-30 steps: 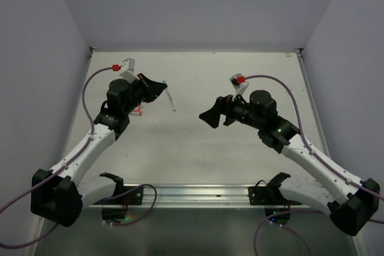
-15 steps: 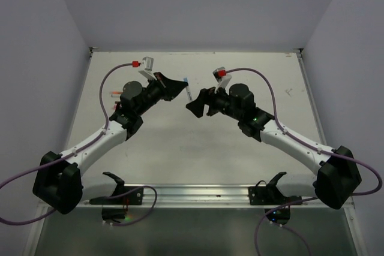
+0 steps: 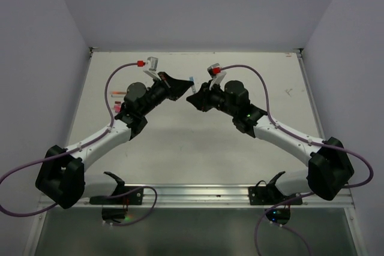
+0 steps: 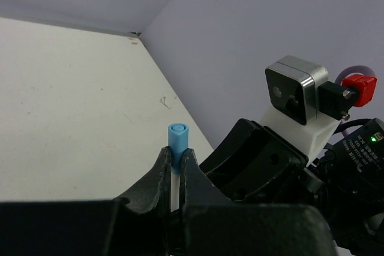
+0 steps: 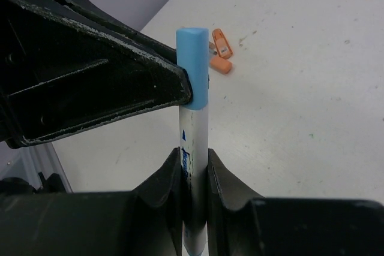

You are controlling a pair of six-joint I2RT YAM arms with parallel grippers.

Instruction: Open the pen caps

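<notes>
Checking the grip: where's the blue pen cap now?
In the top view, centre: the blue pen cap is pinched in the left gripper, while the right gripper clamps its barrel.

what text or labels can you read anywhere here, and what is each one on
No text reads clearly.
Blue print on the pen barrel: blurred, unreadable.
White label on the orange marker: too small to read.
White lettering on the right arm beside its green light: too small to read.
</notes>
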